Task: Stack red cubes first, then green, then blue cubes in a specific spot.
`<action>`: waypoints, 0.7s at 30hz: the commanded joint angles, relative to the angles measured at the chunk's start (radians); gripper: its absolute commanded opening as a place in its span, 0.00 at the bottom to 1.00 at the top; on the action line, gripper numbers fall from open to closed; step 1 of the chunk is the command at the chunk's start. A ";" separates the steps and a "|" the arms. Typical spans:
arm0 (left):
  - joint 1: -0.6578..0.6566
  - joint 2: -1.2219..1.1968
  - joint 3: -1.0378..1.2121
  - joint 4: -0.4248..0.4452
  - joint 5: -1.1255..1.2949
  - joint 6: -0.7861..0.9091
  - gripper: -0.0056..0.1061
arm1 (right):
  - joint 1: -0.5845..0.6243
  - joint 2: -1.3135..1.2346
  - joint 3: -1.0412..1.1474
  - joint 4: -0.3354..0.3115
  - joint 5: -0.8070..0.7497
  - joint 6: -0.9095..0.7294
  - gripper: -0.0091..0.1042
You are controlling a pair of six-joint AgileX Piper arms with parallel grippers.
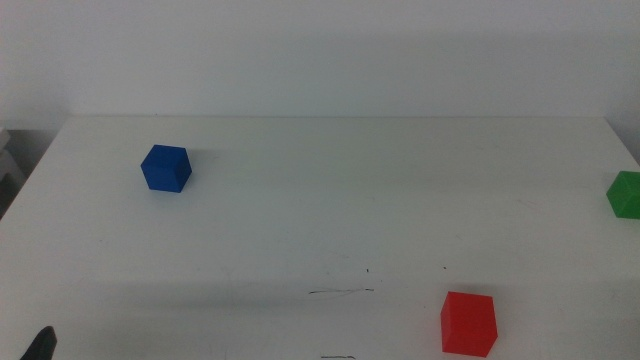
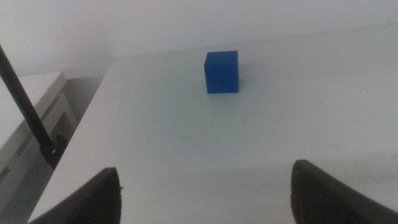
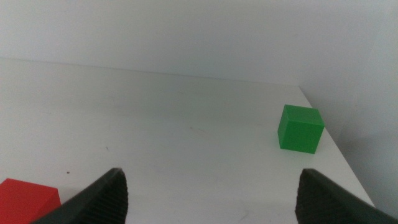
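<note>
Nothing stacked: the red cube (image 1: 468, 323) sits at 5 o'clock on the table (image 1: 320, 200), the green cube (image 1: 625, 194) at 3, the blue cube (image 1: 166, 168) at 10, all flat, well apart. The left gripper (image 2: 202, 186) and right gripper (image 3: 211, 190) are spread wide, empty.

No readable text, label, brand, number or sign shows in any view.

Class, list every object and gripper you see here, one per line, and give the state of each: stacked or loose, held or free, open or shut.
red cube: loose on the table, unstacked, not held.
green cube: loose at the table's right edge, unstacked, not held.
blue cube: loose, far left of the table, unstacked, not held.
left gripper: open, empty, facing the blue cube.
right gripper: open, empty, between red and green cubes.
</note>
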 commanded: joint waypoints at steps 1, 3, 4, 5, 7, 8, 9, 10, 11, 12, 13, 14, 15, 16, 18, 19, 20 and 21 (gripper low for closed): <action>-0.006 -0.026 -0.001 -0.007 -0.080 -0.002 0.89 | -0.007 0.003 -0.046 -0.011 -0.053 -0.005 0.91; -0.006 -0.026 -0.001 -0.007 -0.080 -0.002 0.89 | -0.007 0.015 -0.080 -0.006 -0.025 -0.005 0.91; -0.006 -0.026 -0.001 -0.007 -0.080 -0.002 0.89 | -0.007 0.023 -0.103 -0.002 -0.011 -0.005 0.91; -0.006 -0.026 -0.001 -0.007 -0.080 -0.002 0.89 | -0.007 0.032 -0.122 -0.001 0.002 -0.005 0.91; -0.006 -0.026 -0.001 -0.007 -0.080 -0.002 0.89 | -0.007 0.057 -0.170 0.000 0.017 -0.005 0.91; -0.006 -0.026 -0.001 -0.007 -0.080 -0.002 0.89 | -0.007 0.070 -0.194 0.000 0.022 -0.005 0.91; -0.006 -0.026 -0.001 -0.007 -0.080 -0.002 0.89 | -0.007 0.087 -0.218 0.000 0.030 -0.005 0.91; -0.006 -0.026 -0.001 -0.007 -0.080 -0.002 0.89 | -0.007 0.105 -0.239 0.000 0.033 -0.005 0.91; -0.006 -0.026 -0.001 -0.007 -0.080 -0.002 0.89 | -0.007 0.121 -0.257 0.000 0.033 -0.005 0.91; -0.006 -0.026 -0.001 -0.007 -0.080 -0.002 0.89 | -0.007 0.143 -0.279 0.005 0.034 -0.005 0.91; -0.006 -0.026 -0.001 -0.007 -0.080 -0.002 0.89 | -0.007 0.169 -0.301 0.014 0.039 -0.005 0.91; -0.006 -0.026 -0.001 -0.007 -0.080 -0.002 0.89 | -0.007 0.195 -0.320 0.024 0.048 -0.005 0.91; -0.006 -0.026 -0.001 -0.007 -0.080 -0.002 0.89 | -0.007 0.224 -0.348 0.035 0.067 -0.005 0.91; -0.006 -0.026 -0.001 -0.007 -0.080 -0.002 0.89 | -0.007 0.254 -0.378 0.050 0.093 -0.005 0.91; -0.006 -0.026 -0.001 -0.007 -0.080 -0.002 0.89 | -0.007 0.306 -0.449 0.078 0.157 -0.005 0.91; -0.006 -0.026 -0.001 -0.007 -0.080 -0.002 0.89 | -0.007 0.333 -0.489 0.090 0.202 -0.005 0.91; -0.006 -0.026 -0.001 -0.007 -0.080 -0.002 0.89 | -0.007 0.359 -0.533 0.104 0.250 -0.005 0.91; -0.006 -0.026 -0.001 -0.007 -0.080 -0.002 0.89 | -0.007 0.381 -0.569 0.117 0.303 -0.005 0.91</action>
